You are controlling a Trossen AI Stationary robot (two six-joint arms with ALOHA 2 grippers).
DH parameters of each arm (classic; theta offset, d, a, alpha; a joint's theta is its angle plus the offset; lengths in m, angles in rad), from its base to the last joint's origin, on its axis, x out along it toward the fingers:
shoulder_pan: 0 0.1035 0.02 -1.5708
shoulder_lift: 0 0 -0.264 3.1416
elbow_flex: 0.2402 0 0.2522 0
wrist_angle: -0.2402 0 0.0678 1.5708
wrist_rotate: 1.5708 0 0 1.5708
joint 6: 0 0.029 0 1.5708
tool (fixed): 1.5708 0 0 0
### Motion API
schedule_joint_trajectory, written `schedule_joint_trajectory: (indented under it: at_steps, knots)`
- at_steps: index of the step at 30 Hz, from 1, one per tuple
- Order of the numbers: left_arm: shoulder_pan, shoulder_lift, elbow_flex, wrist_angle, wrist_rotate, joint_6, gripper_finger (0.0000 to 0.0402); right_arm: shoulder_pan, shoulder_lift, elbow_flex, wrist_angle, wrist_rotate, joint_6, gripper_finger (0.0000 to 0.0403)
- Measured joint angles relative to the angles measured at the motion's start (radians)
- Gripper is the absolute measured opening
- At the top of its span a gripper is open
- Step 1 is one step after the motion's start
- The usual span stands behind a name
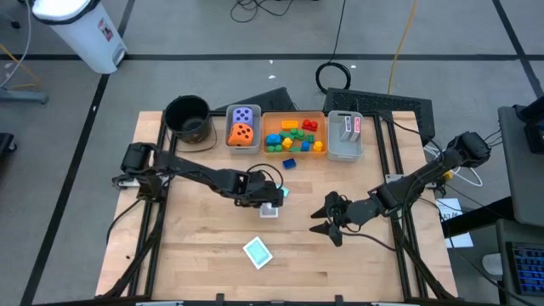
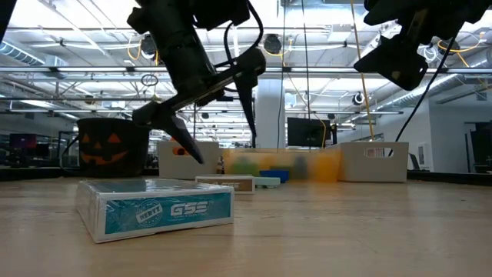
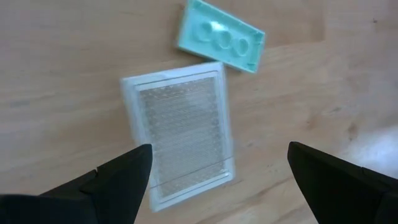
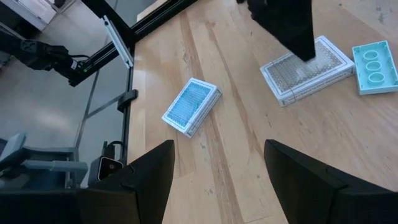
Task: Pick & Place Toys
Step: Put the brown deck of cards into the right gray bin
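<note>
While the left gripper (image 1: 270,202) hangs over the middle of the table with its fingers (image 3: 118,180) spread wide and empty, a clear card case (image 3: 180,134) lies flat directly beneath them, lined up in the gap, which suggests the arm is set to come down and pinch it across its narrow sides. A small teal piece (image 3: 221,35) with three round hollows lies touching or nearly touching one corner of the case; it may be nudged if the fingers descend on that end. The right gripper (image 1: 327,219) waits nearby over bare wood, its fingers partly apart and holding nothing. A blue card pack (image 1: 257,252) lies alone near the front edge, well apart from both grippers. At the back, the purple die (image 1: 246,115) and orange die (image 1: 243,133) share one bin, the coloured bricks (image 1: 293,134) fill the orange bin (image 1: 320,115), one blue brick (image 1: 289,163) lies just outside it, and cards stand in the grey bin (image 1: 344,153). A black pot (image 1: 187,117) stands beside these, clear of the reach.
</note>
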Motion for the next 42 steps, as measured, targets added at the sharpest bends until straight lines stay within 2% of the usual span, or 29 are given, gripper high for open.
schedule_joint_trajectory:
  at_steps: [5,11,22,27,30,35,42]
  knots:
    - [-0.004,0.039,0.000,0.035,0.038,-0.007,0.0379,0.000,0.000,0.000,0.001,0.000,0.000,0.0238]
    - [-0.013,0.049,0.002,0.026,0.036,-0.015,0.0379,0.000,0.000,0.000,0.006,0.000,0.007,0.0238]
    - [-0.017,0.043,0.004,-0.103,0.090,-0.011,0.0379,0.000,0.000,0.000,0.008,-0.003,0.007,0.0238]
    - [-0.019,0.031,0.003,-0.212,0.127,-0.010,0.0379,0.000,0.000,0.000,0.008,-0.003,0.005,0.0238]
    - [-0.016,0.000,-0.001,-0.306,0.125,-0.003,0.0379,0.000,0.000,0.000,0.007,-0.003,0.004,0.0238]
    - [-0.010,-0.105,-0.004,-0.433,0.067,0.001,0.0379,0.000,0.000,0.000,0.009,-0.003,-0.004,0.0238]
    - [-0.015,-0.162,-0.002,-0.458,0.036,-0.003,0.0379,0.000,0.000,0.000,0.008,-0.001,-0.023,0.0238]
